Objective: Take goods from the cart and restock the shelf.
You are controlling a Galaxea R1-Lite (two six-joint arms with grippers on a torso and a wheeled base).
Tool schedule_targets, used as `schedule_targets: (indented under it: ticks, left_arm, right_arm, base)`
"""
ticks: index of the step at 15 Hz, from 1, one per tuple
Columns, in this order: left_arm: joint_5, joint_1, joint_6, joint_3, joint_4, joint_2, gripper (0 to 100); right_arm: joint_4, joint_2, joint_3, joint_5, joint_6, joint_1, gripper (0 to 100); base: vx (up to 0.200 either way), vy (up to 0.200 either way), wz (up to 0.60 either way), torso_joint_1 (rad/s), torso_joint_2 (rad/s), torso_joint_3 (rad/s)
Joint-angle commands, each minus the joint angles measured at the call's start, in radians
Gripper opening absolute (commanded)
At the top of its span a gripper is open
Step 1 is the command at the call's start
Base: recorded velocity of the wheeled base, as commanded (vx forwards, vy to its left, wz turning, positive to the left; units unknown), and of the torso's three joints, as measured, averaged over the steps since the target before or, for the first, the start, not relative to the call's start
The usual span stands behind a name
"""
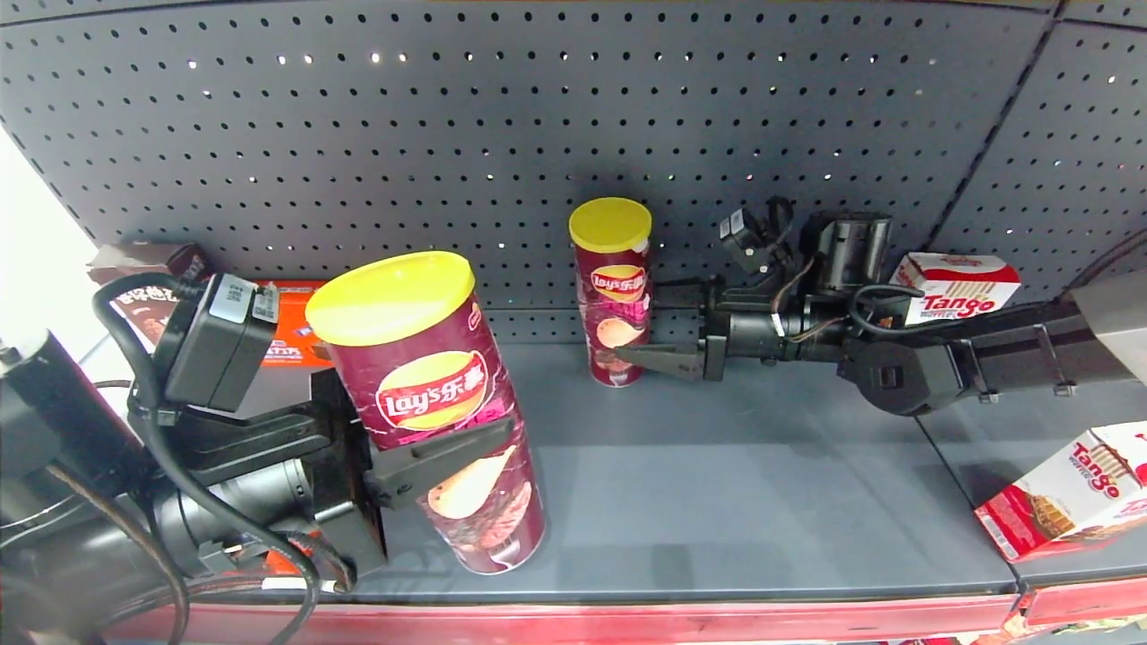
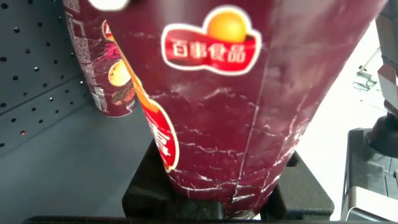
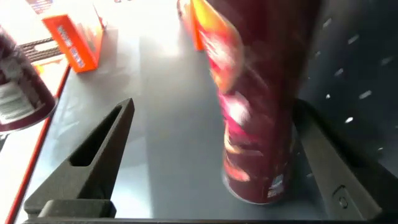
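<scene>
Two maroon chip cans with yellow lids are in view, one on the grey shelf and one held up at its front edge. The near can leans slightly at the front left, with my left gripper shut around its middle. The left wrist view shows that can between the gripper fingers. The far can stands upright near the pegboard wall. My right gripper is open around its lower half. In the right wrist view the can sits close to one finger, with a wide gap to the other finger.
An orange box and a dark box lie at the back left. One red-and-white wafer box rests behind my right arm, another at the front right. The shelf's red front edge runs along the bottom.
</scene>
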Motion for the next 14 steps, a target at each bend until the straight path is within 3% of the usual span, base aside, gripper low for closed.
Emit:
schedule_targets:
  ticks: [1,3,4,14]
  left_arm:
    - [0.0,-0.001,0.0,0.002,0.0,0.003,0]
    - [0.0,-0.001,0.0,0.002,0.0,0.003,0]
    - [0.0,-0.001,0.0,0.002,0.0,0.001,0]
    - [0.0,-0.001,0.0,0.028,-0.003,-0.005,0]
  right_arm:
    - [-0.029,-0.017,0.073,-0.001,-0.001,0.008,100]
    - [-0.04,-0.027,0.099,-0.001,-0.001,0.008,100]
    - [-0.049,-0.077,0.175,-0.001,-0.001,0.009,100]
    - [-0.059,-0.069,0.194,-0.064,-0.001,-0.006,100]
  base:
    - [0.0,0.0,0.0,0.0,0.0,0.0]
    - [0.0,0.0,0.0,0.0,0.0,0.0]
    - [0.0,0.0,0.0,0.0,0.0,0.0]
    - [0.0,0.0,0.0,0.0,0.0,0.0]
